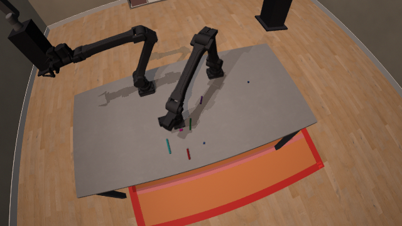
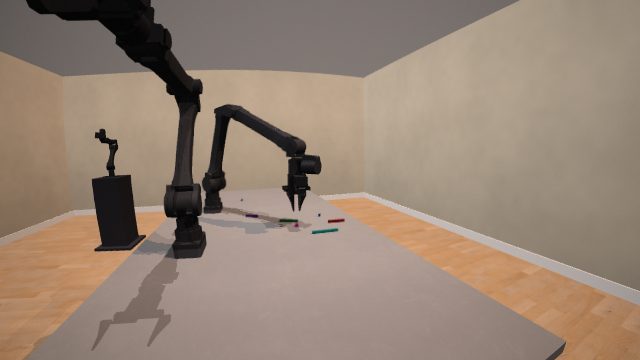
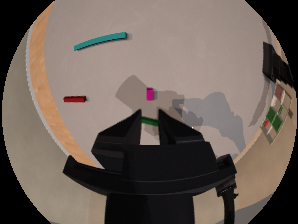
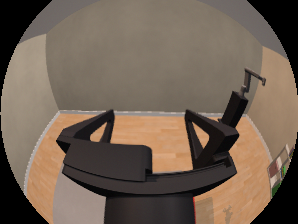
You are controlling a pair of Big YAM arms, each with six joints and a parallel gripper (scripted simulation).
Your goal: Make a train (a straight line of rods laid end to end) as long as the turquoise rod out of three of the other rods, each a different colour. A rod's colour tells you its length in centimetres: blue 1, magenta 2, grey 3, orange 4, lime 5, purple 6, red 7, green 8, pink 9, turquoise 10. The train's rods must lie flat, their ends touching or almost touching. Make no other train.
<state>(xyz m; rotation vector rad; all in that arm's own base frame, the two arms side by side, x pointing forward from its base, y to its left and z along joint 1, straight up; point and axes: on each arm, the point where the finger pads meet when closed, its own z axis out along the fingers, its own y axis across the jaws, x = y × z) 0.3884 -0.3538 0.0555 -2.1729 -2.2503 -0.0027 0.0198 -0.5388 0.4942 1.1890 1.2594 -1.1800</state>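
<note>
A turquoise rod, a red rod, a green rod and a short magenta rod lie apart on the table. My left gripper hangs above the table near the magenta and green rods, pointing down. It is empty, its fingers narrowly open; green shows below between them. My right gripper is wide open and empty, off the table. The top view hides the left fingertips.
A blue rod lies near the red rod. A purple rod lies nearer the left arm's base. Another blue rod lies far off. The red rod is near the table's long edge.
</note>
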